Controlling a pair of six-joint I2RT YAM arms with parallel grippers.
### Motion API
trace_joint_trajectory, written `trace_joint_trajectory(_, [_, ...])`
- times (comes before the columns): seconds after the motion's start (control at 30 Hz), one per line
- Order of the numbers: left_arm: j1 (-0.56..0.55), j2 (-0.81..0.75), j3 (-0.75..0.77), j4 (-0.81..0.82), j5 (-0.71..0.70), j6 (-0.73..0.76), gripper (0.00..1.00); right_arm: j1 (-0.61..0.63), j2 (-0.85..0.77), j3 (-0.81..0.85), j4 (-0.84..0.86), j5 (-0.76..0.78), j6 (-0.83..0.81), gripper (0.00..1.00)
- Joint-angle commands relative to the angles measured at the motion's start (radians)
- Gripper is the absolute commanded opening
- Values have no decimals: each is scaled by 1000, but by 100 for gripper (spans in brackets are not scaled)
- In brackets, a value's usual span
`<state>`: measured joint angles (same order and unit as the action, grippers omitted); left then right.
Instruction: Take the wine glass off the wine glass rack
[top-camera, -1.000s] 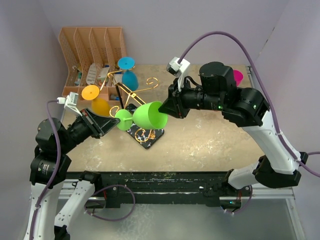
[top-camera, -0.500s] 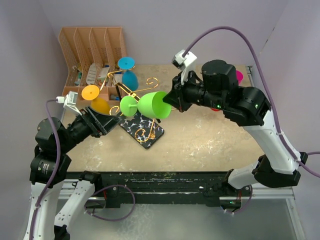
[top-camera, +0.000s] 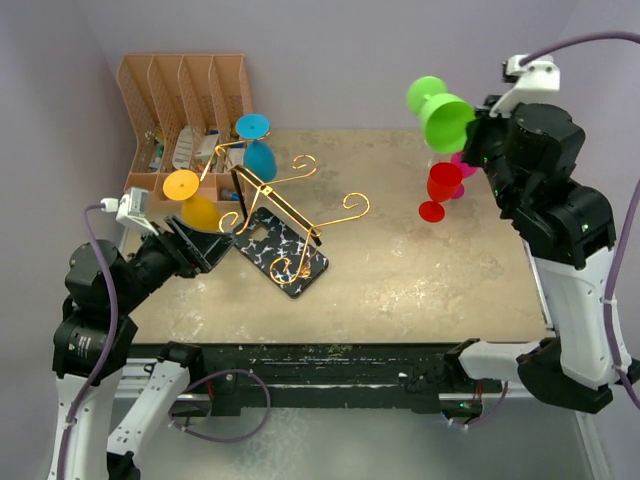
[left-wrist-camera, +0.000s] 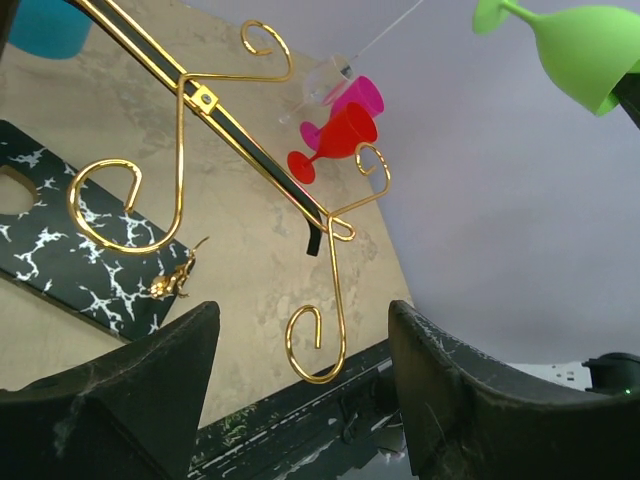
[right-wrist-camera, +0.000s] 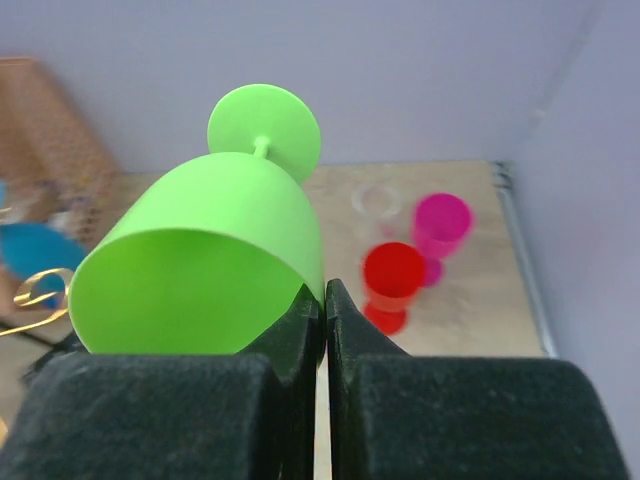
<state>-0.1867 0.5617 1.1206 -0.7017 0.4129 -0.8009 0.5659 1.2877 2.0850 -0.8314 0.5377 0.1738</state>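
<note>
1 wine glass (right-wrist-camera: 200, 255), rim in right gripper (right-wrist-camera: 322, 298)

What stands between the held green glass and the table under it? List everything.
The right gripper pinches the green glass by its rim, high above the table's far right corner. A red glass, a pink glass and a clear glass stand on the table roughly beneath it. The bare table nearer the arms looks free.

Bright, diffuse light; pale glare patch mid-table (top-camera: 420, 280). Shadows soft. Right wrist view: left edge blurred.
</note>
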Motion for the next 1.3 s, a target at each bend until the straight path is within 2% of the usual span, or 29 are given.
trace_joint_trajectory(0.0, [-2,-20,44,-28,-89,90,72,-178,-41,-135,80,82,-11,0])
trace_joint_trajectory(0.2, [-2,-43,52,-87,-213,169,72,-507,-4,-206,61,-114,63,0])
trace_joint_trajectory(0.47, [-1,-90,24,-141,-394,229,73,-752,32,-397,76,-296,150,0])
trace_joint_trajectory(0.6, [-1,-100,-3,-132,-404,240,73,-815,40,-485,78,-340,173,0])
trace_joint_trajectory(0.8, [-9,-102,-13,-130,-413,257,73,-868,93,-528,75,-426,189,0])
trace_joint_trajectory(1.07, [-25,-111,-9,-148,-407,243,73,-876,250,-495,65,-482,179,0])
trace_joint_trajectory(1.27, [-25,-114,-5,-156,-388,216,73,-876,305,-494,67,-477,147,0])
